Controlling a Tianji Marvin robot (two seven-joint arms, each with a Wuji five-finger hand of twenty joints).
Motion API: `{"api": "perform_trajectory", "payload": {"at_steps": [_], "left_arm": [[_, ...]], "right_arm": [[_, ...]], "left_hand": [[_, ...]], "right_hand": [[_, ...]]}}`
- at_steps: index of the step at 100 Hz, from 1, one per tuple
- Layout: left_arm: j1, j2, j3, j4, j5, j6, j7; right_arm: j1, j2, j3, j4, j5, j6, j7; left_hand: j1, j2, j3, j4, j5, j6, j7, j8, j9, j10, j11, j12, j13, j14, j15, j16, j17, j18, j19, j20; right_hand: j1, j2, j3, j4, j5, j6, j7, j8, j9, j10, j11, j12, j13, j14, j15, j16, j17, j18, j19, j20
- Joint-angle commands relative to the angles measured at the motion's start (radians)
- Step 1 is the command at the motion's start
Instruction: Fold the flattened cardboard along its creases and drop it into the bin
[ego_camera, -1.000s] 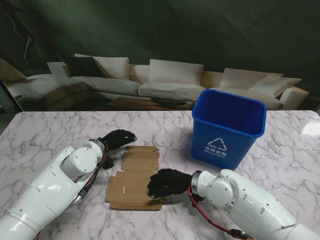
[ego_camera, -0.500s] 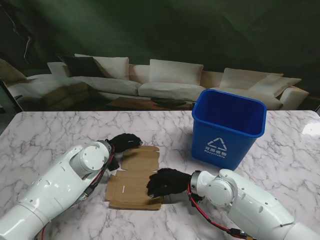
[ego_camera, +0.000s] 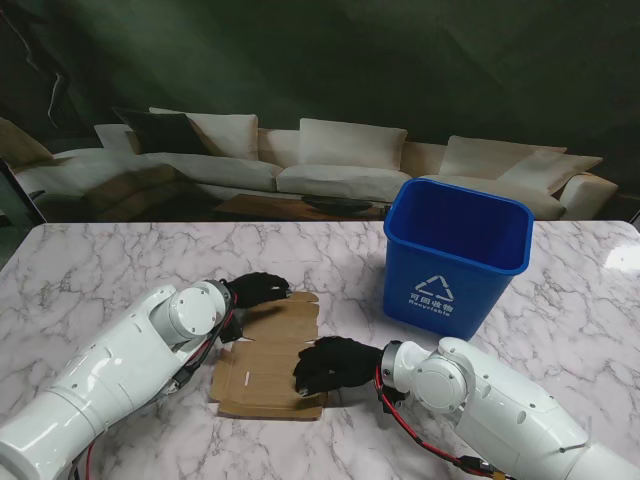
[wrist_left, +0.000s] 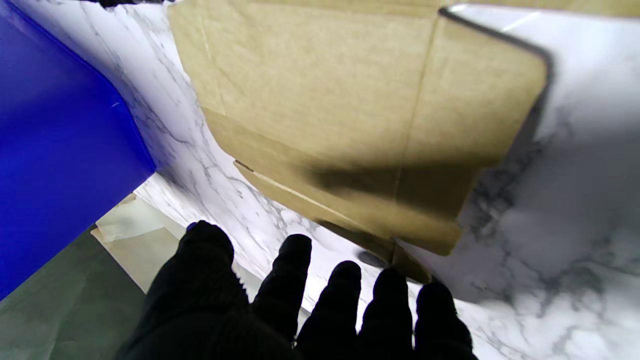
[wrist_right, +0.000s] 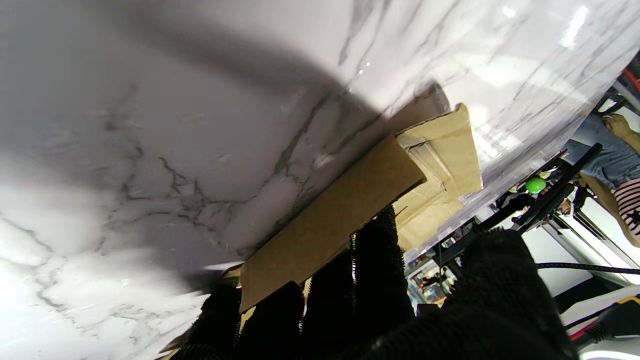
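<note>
Flattened cardboard (ego_camera: 268, 356) lies on the marble table (ego_camera: 100, 260), left of centre and on the near half, with the blue bin (ego_camera: 456, 254) standing upright well apart to its right and farther from me. Bin has a white recycling mark on the side facing me. Right hand (ego_camera: 330, 366) sits on the cardboard's near right corner; in the right wrist view its fingers (wrist_right: 375, 260) are together and curled over a raised cardboard edge (wrist_right: 335, 220), so a flap looks lifted off the table there, though I cannot tell if the thumb closes the grip from the other side. Left hand (ego_camera: 255, 289) is at the cardboard's far left corner, over or just beside the edge; stand view doesn't settle whether it's touching. In the left wrist view the left fingers (wrist_left: 295, 280) are straight and slightly apart, holding nothing, with the cardboard's far flaps (wrist_left: 360, 125) in front of them and a fingertip shadow falling on the sheet. Creases show as lines across the panel in that view, and one end flap sits slightly raised off the marble. Bin wall (wrist_left: 55, 150) shows in the same view beside the sheet, not touching it. Background is a pale sofa (ego_camera: 330, 160) behind the table's far edge.
</note>
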Motion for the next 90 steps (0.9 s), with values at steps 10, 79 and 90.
{"api": "perform_trajectory", "payload": {"at_steps": [10,79,90], "left_arm": [[-0.015,-0.009,0.019,0.02,-0.008,0.015,-0.035],[-0.026,0.045,0.074,-0.06,-0.024,0.051,-0.227],[0.003,0.048,0.038,-0.097,-0.033,0.042,-0.222]], "right_arm": [[-0.014,0.003,-0.012,0.027,-0.008,0.006,0.016],[-0.001,0.006,-0.03,0.035,-0.009,0.022,0.03],[0.002,0.006,-0.034,0.037,-0.007,0.026,0.034]], "left_hand": [[-0.034,0.06,-0.036,-0.029,-0.058,-0.018,-0.029,-0.022,0.027,0.022,-0.002,0.025,0.017,0.034,0.027,0.034,0.017,-0.012,-0.02,-0.005],[-0.037,0.07,-0.032,-0.027,-0.029,-0.005,-0.017,-0.061,0.215,0.038,0.037,0.133,0.289,0.139,0.219,0.301,0.116,0.128,0.206,0.151],[-0.033,0.07,-0.033,-0.027,-0.025,-0.007,-0.015,-0.056,0.131,0.029,0.018,0.101,0.305,0.153,0.234,0.316,0.097,0.148,0.324,0.154]], "right_hand": [[0.021,0.013,-0.014,-0.008,0.015,0.051,0.018,0.014,0.031,0.107,0.057,0.024,0.008,0.003,0.0,-0.003,0.009,0.084,0.069,-0.006],[0.02,0.014,-0.013,-0.008,-0.016,0.048,0.004,0.005,0.015,0.117,0.044,0.018,-0.004,0.007,-0.004,-0.009,0.003,0.084,0.068,-0.007],[0.02,0.014,-0.014,-0.008,-0.02,0.048,0.003,0.004,0.015,0.125,0.044,0.018,-0.004,0.009,-0.004,-0.009,0.002,0.083,0.068,-0.007]]}}
